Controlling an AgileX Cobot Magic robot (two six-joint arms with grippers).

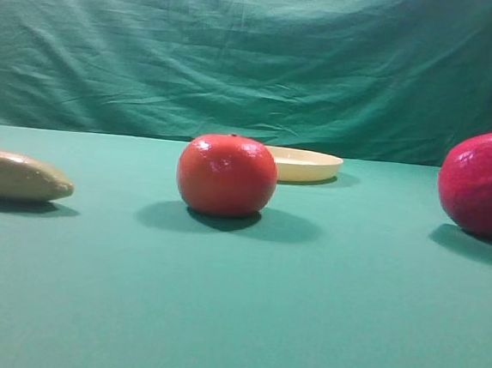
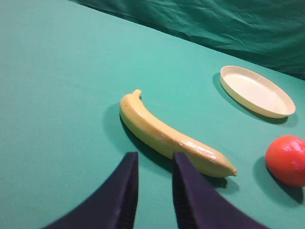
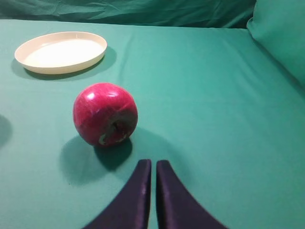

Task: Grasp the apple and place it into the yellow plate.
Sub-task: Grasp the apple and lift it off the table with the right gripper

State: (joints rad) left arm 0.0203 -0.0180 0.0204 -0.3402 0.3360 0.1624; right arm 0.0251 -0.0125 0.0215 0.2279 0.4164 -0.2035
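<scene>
The apple (image 3: 105, 120) is glossy magenta-red and lies on the green cloth with its dimpled end towards the right wrist camera. It also shows at the right edge of the high view (image 1: 485, 183). My right gripper (image 3: 153, 164) is shut and empty, a short way in front of the apple and slightly to its right. The pale-yellow plate (image 3: 61, 51) lies empty beyond the apple, and it also shows in the high view (image 1: 304, 165) and the left wrist view (image 2: 257, 90). My left gripper (image 2: 155, 167) is empty, its fingers a narrow gap apart, just short of a banana.
A banana (image 2: 171, 136) lies on the cloth, and it shows at the left of the high view (image 1: 14, 174). An orange-red tomato-like fruit (image 1: 227, 175) sits mid-table in front of the plate. A green cloth backdrop (image 1: 257, 56) hangs behind the table.
</scene>
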